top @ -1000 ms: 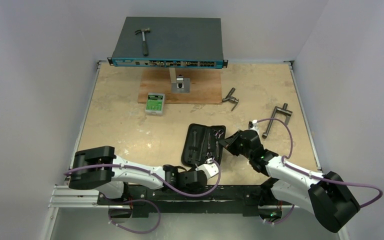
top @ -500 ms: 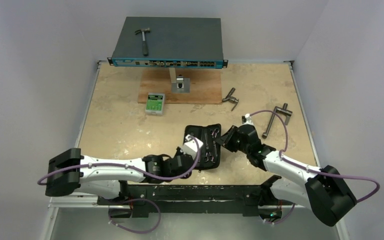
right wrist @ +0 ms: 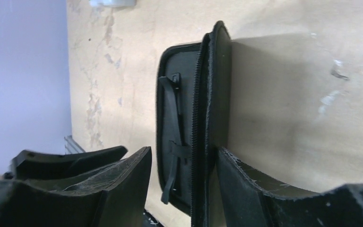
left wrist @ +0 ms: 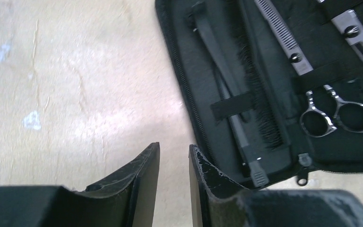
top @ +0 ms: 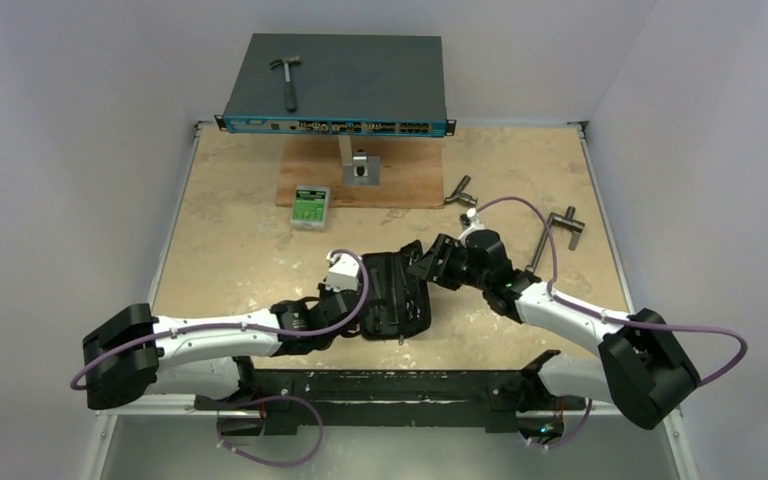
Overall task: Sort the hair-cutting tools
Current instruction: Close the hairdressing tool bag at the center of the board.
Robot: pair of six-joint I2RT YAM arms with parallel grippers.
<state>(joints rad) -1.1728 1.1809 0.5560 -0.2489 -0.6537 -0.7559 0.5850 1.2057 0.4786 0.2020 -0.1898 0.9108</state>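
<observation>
A black zip case [top: 395, 300] lies mid-table, and the hair-cutting tools are strapped inside it. The left wrist view shows silver ring-handled scissors [left wrist: 338, 116], a second silver pair [left wrist: 359, 40], a long black comb [left wrist: 260, 111] and a slim black clip [left wrist: 215, 52]. My left gripper [top: 353, 298] [left wrist: 175, 147] hovers at the case's left rim [left wrist: 177, 56], jaws slightly apart over bare table, holding nothing. My right gripper [top: 425, 265] [right wrist: 182, 150] is open. The case's raised right flap [right wrist: 215, 85] stands edge-on between its fingers.
A blue-grey network switch [top: 335, 85] at the back carries a hammer [top: 286, 78]. In front of it lie a wooden board [top: 405, 185] with a metal bracket [top: 362, 168], and a green-and-white box [top: 310, 207]. Grey T-handle tools [top: 462, 195] [top: 552, 238] lie to the right.
Both grippers went from shut to open. My left arm swung from the case's near end to its left side. My right gripper moved left, and the case's right half now stands raised.
</observation>
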